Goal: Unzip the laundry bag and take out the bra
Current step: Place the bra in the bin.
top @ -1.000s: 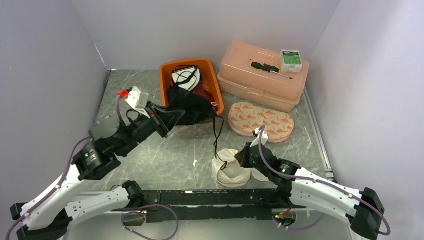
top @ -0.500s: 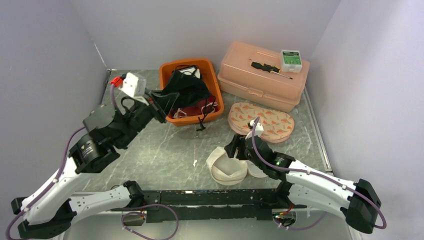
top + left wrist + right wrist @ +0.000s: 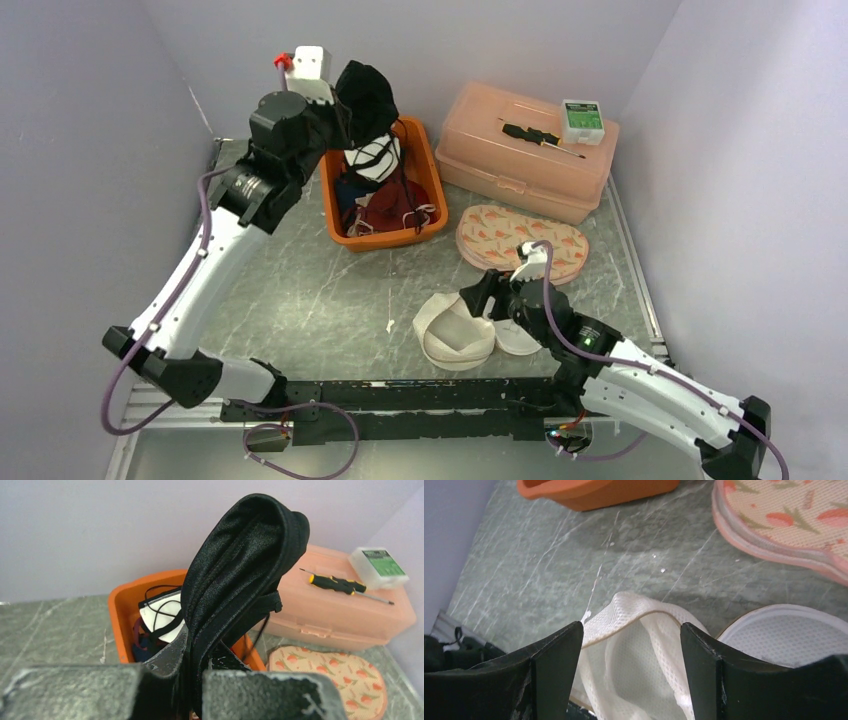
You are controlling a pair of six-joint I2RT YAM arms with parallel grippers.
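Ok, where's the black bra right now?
In the top view the black bra is at the back left, pinched in the left tool and held in the air above the orange bin.

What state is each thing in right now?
black bra: out of the bag, hanging from the left gripper above the orange bin.
left gripper: shut on black bra, raised.
laundry bag: mouth open, lying on the table.
right gripper: open, fingers in the air above the bag.
orange bin: holds other garments.
pink box: lid closed; screwdriver on it.
patterned pouch: lying flat.
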